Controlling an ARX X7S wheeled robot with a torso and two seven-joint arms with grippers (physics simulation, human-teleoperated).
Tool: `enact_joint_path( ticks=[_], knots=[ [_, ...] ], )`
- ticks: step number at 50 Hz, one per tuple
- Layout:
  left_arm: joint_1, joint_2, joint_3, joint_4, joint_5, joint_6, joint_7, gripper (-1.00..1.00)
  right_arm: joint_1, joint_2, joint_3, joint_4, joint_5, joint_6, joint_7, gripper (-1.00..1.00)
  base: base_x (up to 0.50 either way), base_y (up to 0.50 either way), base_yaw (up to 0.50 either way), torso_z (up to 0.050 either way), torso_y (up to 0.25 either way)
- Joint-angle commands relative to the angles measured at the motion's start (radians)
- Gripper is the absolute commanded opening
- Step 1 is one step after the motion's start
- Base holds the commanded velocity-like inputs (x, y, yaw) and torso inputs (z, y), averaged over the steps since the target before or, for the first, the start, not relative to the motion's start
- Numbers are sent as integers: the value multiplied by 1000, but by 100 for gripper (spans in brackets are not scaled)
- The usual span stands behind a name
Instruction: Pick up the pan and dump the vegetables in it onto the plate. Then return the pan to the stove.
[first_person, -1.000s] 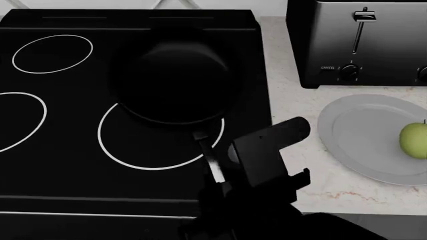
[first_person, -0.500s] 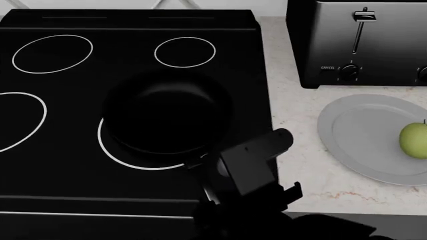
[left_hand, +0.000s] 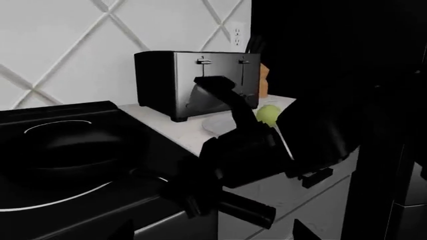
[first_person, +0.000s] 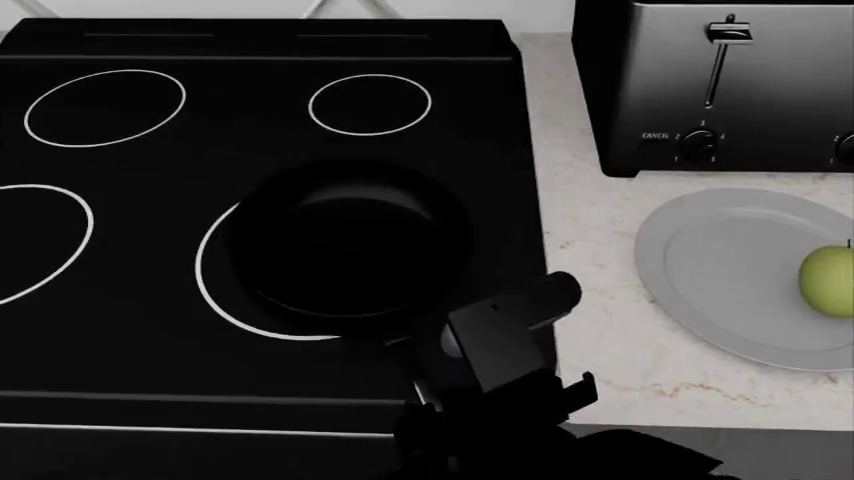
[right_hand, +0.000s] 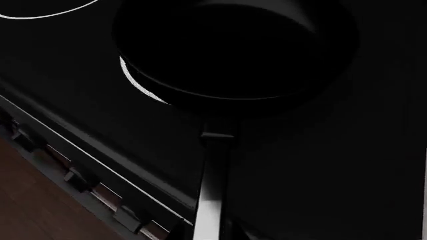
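Observation:
The black pan (first_person: 350, 240) is empty and lies level over the front right burner ring of the stove (first_person: 120, 290); I cannot tell whether it touches the glass. My right gripper (first_person: 424, 375) is shut on the pan's handle, and the metal neck (right_hand: 212, 190) runs into the jaws in the right wrist view. The pale green apple (first_person: 827, 280) lies on the grey plate (first_person: 721, 260) at the right, on the counter. My left gripper (left_hand: 210, 233) is open and empty off the stove's front, looking across at the pan (left_hand: 67, 150) and the apple (left_hand: 268, 114).
A steel toaster (first_person: 721, 80) stands behind the plate at the back right. The stove's knobs (right_hand: 80, 180) run along its front edge. A marble counter (first_person: 601, 330) lies between the stove and the plate. A knife block (left_hand: 261, 80) stands past the toaster.
The pan has moved from the back right burner towards me and come down over the front right ring. My right arm has drawn back with it.

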Motion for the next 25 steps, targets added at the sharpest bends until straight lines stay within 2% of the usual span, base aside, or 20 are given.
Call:
enact_joint_path(
  ticks=[1, 25],
  knots=[
    [2, -5, -2, 4, -13, 2, -2, 100, 62, -31, -44, 106, -75, -113, -76, -100, 0, 0, 0, 0, 0],
    [-5, -11, -12, 22, -24, -16, -29, 100, 83, -91, -114, 341, -122, -236, -191, -100, 1, 0, 1, 0, 0]
  ],
)
